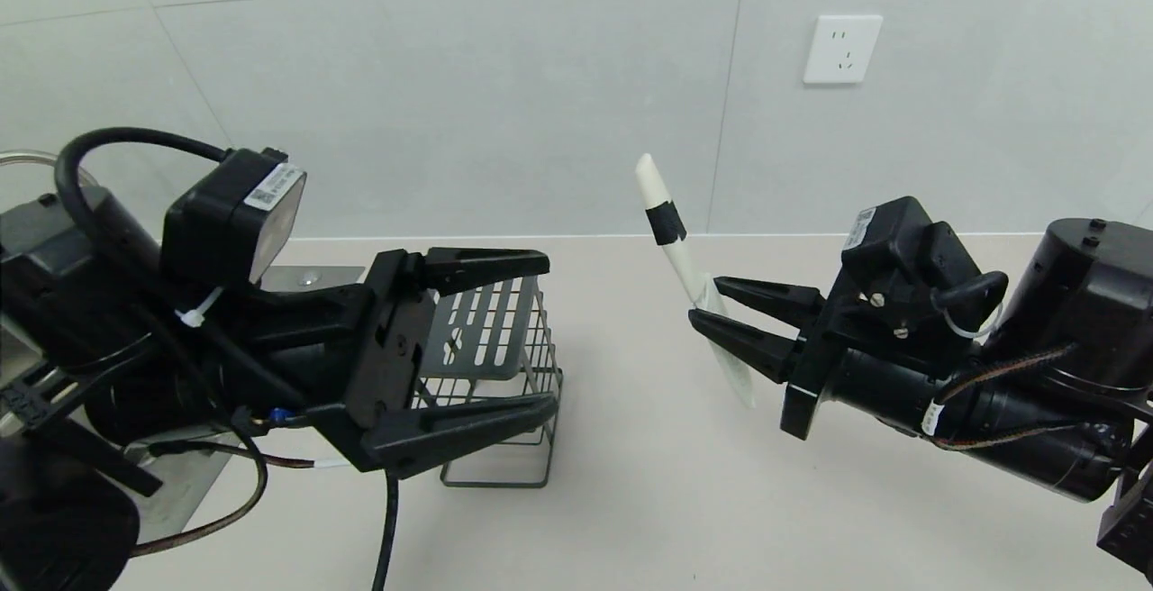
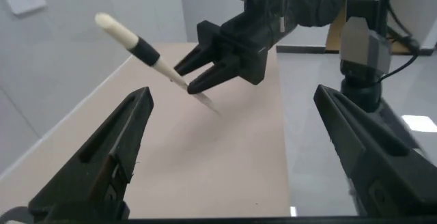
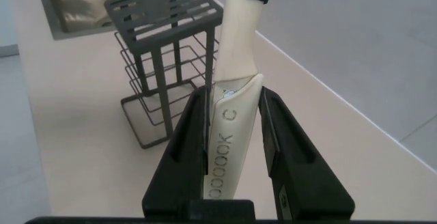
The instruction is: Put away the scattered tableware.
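A white knife point(image 1: 671, 235) with a band of black tape on its handle hangs tilted above the counter, handle up. My right gripper point(image 1: 707, 301) is shut on its blade, which shows between the fingers in the right wrist view point(image 3: 232, 135). My left gripper point(image 1: 549, 332) stands open and holds nothing, just in front of a dark wire cutlery rack point(image 1: 477, 330) with a slotted top. The left wrist view shows the knife point(image 2: 130, 39) and the right gripper point(image 2: 186, 78) beyond my open left gripper point(image 2: 232, 108). The rack point(image 3: 167, 19) stands behind the knife in the right wrist view.
A steel sink point(image 3: 82, 5) lies beyond the rack at the counter's left end. The beige counter point(image 1: 649, 483) is bare between the arms. A tiled wall with a socket point(image 1: 842, 49) closes the back.
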Robot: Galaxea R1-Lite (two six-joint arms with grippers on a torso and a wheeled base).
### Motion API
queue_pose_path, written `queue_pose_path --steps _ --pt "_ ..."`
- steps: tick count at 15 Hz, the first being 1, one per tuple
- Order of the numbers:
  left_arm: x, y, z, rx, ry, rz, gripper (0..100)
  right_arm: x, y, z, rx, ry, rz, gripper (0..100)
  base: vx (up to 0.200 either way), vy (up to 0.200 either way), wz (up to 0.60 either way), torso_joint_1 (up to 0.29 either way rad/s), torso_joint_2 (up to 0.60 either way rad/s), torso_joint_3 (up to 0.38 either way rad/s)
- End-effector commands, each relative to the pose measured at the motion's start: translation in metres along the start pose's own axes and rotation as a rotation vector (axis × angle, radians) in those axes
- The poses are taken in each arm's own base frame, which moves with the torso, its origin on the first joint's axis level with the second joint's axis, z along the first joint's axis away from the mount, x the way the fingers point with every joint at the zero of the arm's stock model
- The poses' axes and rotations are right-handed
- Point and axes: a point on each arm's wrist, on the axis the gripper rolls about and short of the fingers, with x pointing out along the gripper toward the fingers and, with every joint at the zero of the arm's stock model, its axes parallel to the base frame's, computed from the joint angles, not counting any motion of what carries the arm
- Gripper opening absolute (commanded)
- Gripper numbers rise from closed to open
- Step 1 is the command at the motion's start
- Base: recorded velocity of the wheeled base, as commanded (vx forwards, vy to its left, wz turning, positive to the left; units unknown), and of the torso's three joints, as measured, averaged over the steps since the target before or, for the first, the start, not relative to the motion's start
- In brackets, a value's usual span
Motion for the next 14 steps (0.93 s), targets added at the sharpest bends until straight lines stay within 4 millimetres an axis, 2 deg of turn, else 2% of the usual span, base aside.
queue_pose_path --steps 1,3,7,14 --pt "0.012 0.016 -0.009 -0.039 -0.009 -0.006 100 0.0 0.0 0.004 -0.004 -0.016 0.004 0 0.0 0.0 0.0 0.0 0.0 0.0" --pt "0.027 0.033 -0.022 -0.023 -0.042 -0.025 100 0.002 0.01 0.007 -0.002 -0.041 0.083 0 0.0 0.0 0.0 0.0 0.0 0.0" --pt "0.052 0.035 -0.045 -0.008 -0.093 -0.088 100 -0.001 0.01 0.011 -0.005 -0.055 0.087 0 0.0 0.0 0.0 0.0 0.0 0.0" --pt "0.061 0.042 -0.034 0.036 -0.131 -0.087 100 -0.005 0.018 0.02 -0.007 -0.09 0.131 0 0.0 0.0 0.0 0.0 0.0 0.0"
